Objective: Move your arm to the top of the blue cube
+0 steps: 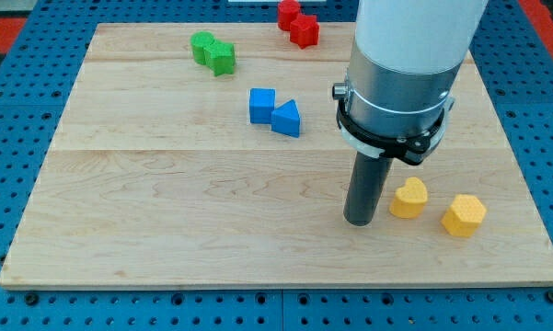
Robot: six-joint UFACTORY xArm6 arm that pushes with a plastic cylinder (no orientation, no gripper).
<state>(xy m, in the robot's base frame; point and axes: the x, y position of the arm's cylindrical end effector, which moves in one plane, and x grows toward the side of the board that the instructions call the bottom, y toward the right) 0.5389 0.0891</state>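
Observation:
The blue cube [262,105] sits on the wooden board [166,211] a little above the middle, touching a blue triangular block [287,119] on its right. My tip [360,222] rests on the board at the lower right, well below and to the right of the blue cube. It stands just left of a yellow heart-shaped block [408,198]. The arm's white and grey body [400,74] rises above the rod and hides part of the board's upper right.
A yellow hexagonal block [464,215] lies right of the yellow heart. Two green blocks [212,51] sit together at the upper left. Two red blocks [297,23] sit at the top edge. A blue perforated table [9,119] surrounds the board.

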